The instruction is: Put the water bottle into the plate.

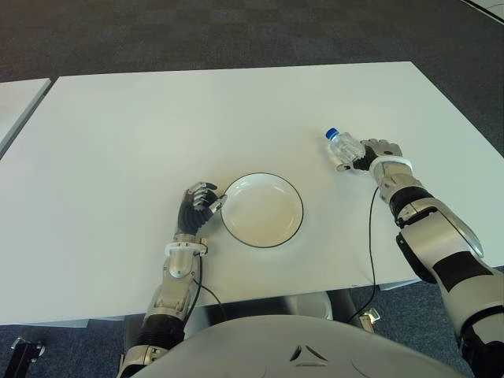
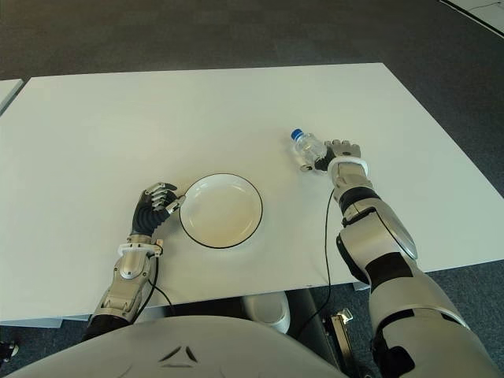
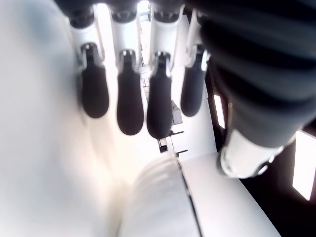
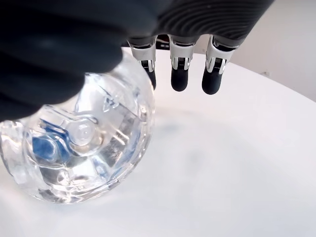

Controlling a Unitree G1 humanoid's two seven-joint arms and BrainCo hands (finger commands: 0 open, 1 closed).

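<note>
A clear water bottle (image 1: 344, 147) with a blue cap lies on its side on the white table (image 1: 157, 126), right of the plate. My right hand (image 1: 376, 155) is at the bottle's base. In the right wrist view the thumb lies over the bottle (image 4: 84, 148) while the fingers (image 4: 178, 79) reach straight past it, not closed on it. The white plate (image 1: 262, 209) with a dark rim sits near the table's front edge and holds nothing. My left hand (image 1: 200, 201) shows at the plate's left rim with its fingers curled, and the tip of the thumb is at the rim.
A second table's corner (image 1: 16, 98) shows at the far left. Dark carpet (image 1: 236, 31) lies beyond the table. A cable (image 1: 370, 236) hangs from my right wrist over the table's front edge.
</note>
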